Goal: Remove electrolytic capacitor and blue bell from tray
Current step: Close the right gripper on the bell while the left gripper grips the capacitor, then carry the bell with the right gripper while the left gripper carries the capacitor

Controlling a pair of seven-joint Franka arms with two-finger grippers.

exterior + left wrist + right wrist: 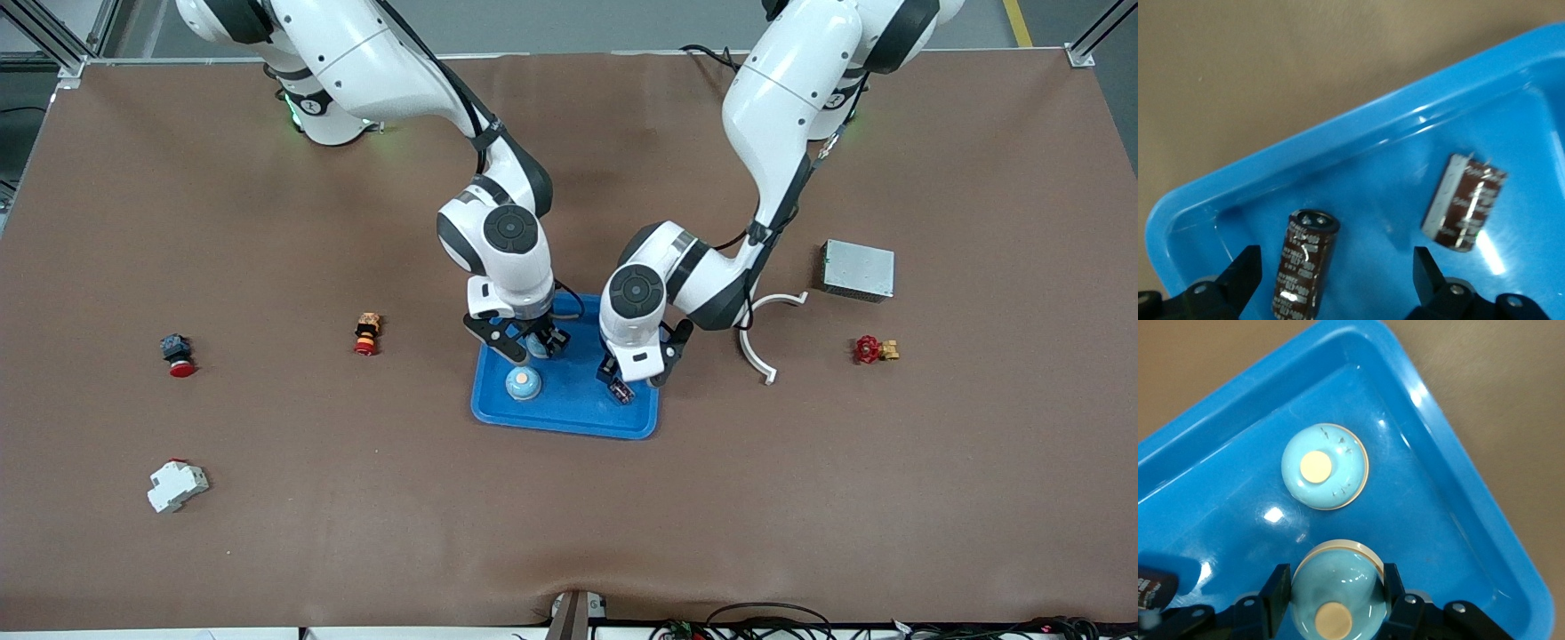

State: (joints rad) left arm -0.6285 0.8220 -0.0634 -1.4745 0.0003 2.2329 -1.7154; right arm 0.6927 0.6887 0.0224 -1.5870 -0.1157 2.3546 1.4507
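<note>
The right gripper (1338, 600) clamps one blue bell (1336, 595) in the tray (569, 418) and may slip on the dome — the left gripper (1338, 283), fingers spread, straddles one electrolytic capacitor (1303, 263) and may nudge the second capacitor (1465, 203) nearby.

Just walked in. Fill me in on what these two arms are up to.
Both arms are working in the blue tray. The right gripper has closed on one blue bell; a second bell sits in the tray nearby. The left gripper hangs open around one dark capacitor but has not closed; another capacitor lies beside it. Nothing has left the tray yet.
</note>
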